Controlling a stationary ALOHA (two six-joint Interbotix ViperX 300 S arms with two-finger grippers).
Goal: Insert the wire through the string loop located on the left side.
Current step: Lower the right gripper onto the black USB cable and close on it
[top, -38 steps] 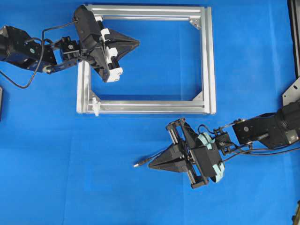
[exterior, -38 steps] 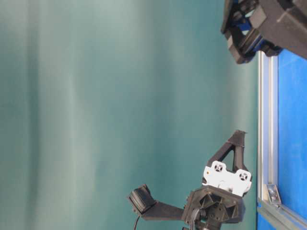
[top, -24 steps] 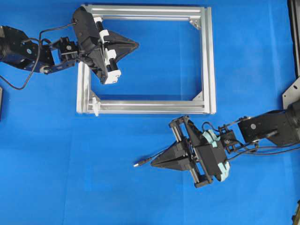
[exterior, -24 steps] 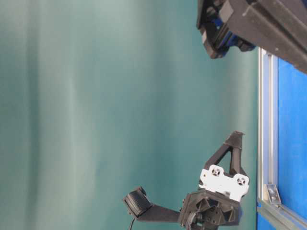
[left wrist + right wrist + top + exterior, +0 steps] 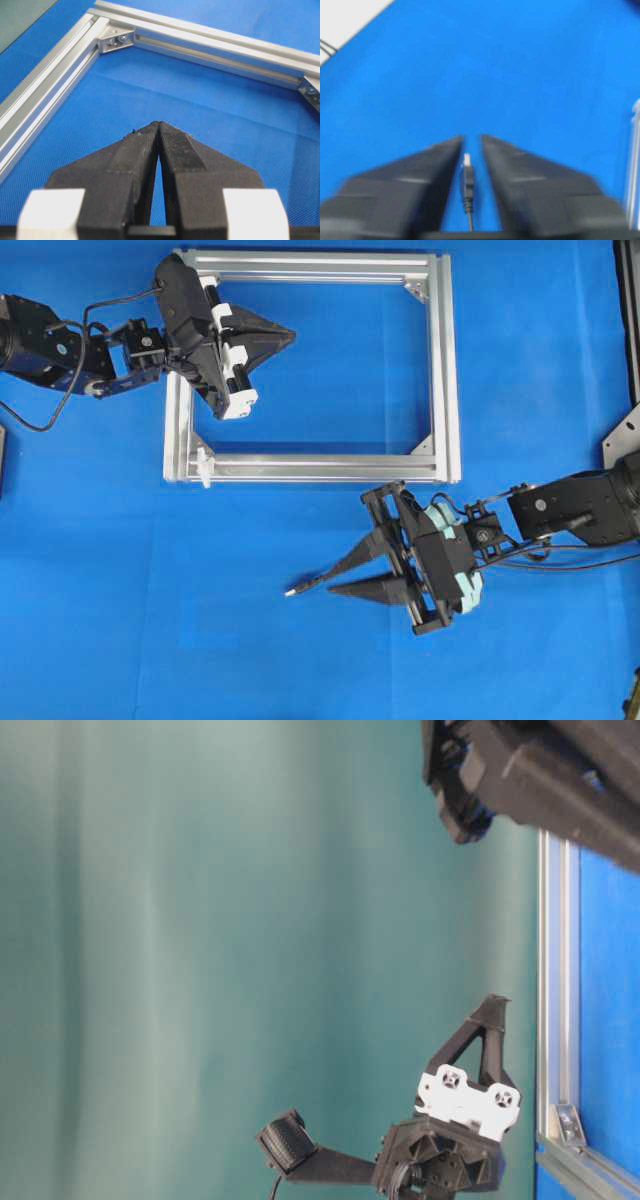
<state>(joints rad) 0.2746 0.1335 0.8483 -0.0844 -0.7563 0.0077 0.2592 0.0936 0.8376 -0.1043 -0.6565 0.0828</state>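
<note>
Two arms share the blue counter (image 5: 120,620), and only the right one is at work on the task's first step: getting hold of the wire (image 5: 312,585). The wire lies on the counter below the aluminium frame (image 5: 446,370), its metal plug tip pointing left, and the right gripper (image 5: 340,578) has its fingers spread to either side of it; the right wrist view shows the plug (image 5: 467,176) in the gap, touching neither finger, so nothing is held yet. The left gripper (image 5: 290,335) hangs over the frame's upper left part with its fingers (image 5: 172,145) pressed together and empty. The string loop seems to be the small white piece at the frame's lower left corner (image 5: 203,462), well apart from the wire, though it is too small to make out clearly. Next, I judge, the right fingers must pinch just behind the plug, leaving the tip free to thread, then lift and carry it to that corner.
</note>
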